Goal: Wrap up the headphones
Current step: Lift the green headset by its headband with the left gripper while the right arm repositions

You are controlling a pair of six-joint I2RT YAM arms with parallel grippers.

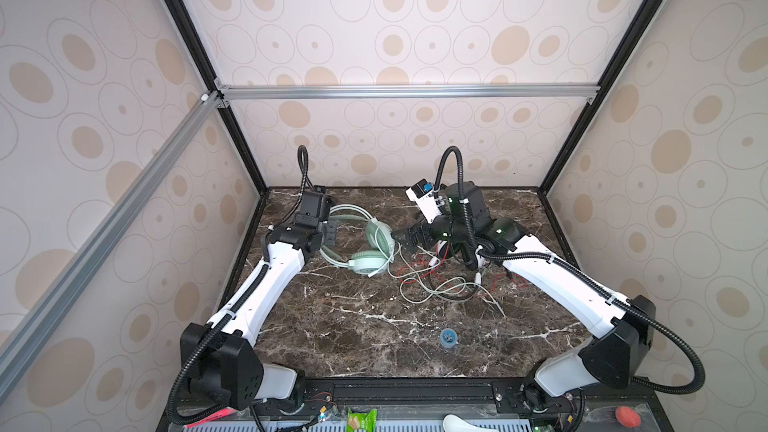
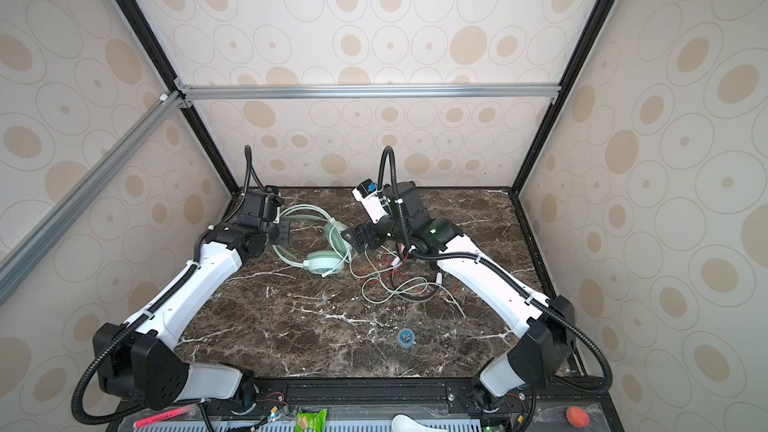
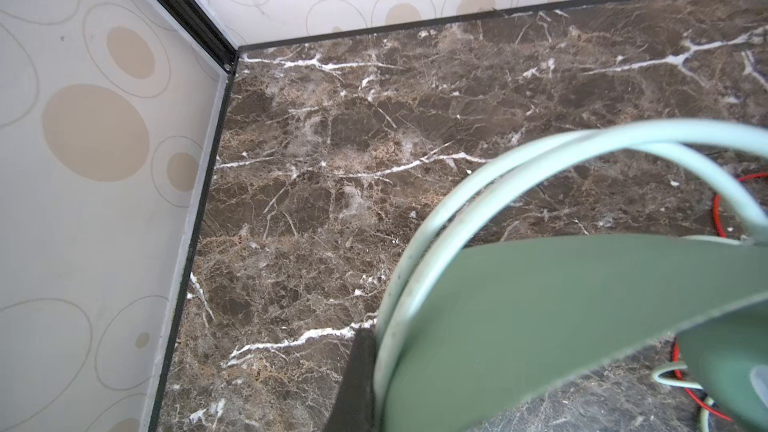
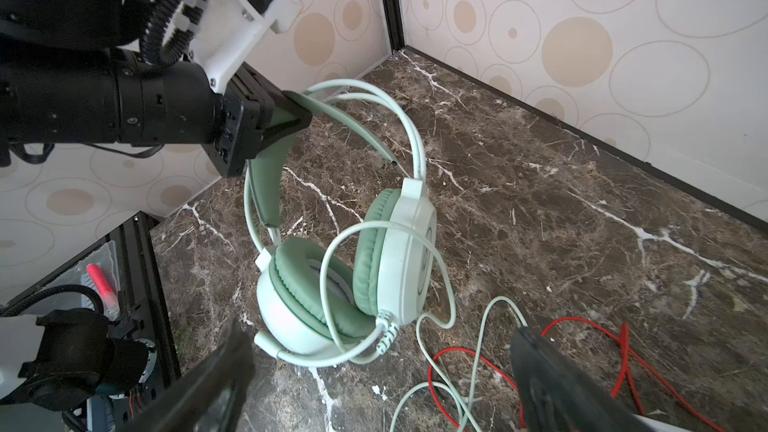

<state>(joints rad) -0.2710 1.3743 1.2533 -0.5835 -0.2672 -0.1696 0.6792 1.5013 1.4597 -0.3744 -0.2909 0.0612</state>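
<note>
1. My left fingers are clamped shut on the padded band of the mint green headphones, holding that band up off the surface.
2. From my left fingers the thin hoops curve away and down to the two ear cups, which hang above the surface. One has its cushion facing up; the other hangs on edge against it.
3. My right fingers are spread wide and grip nothing. The ear cups sit just ahead of their tips, near but apart.
4. The mint cord loops over the cups, then runs across the surface between my right fingers.
5. A red cord lies tangled with it, just beside my right fingers.
6. A small blue round thing lies well apart from both sets of fingers.
</note>
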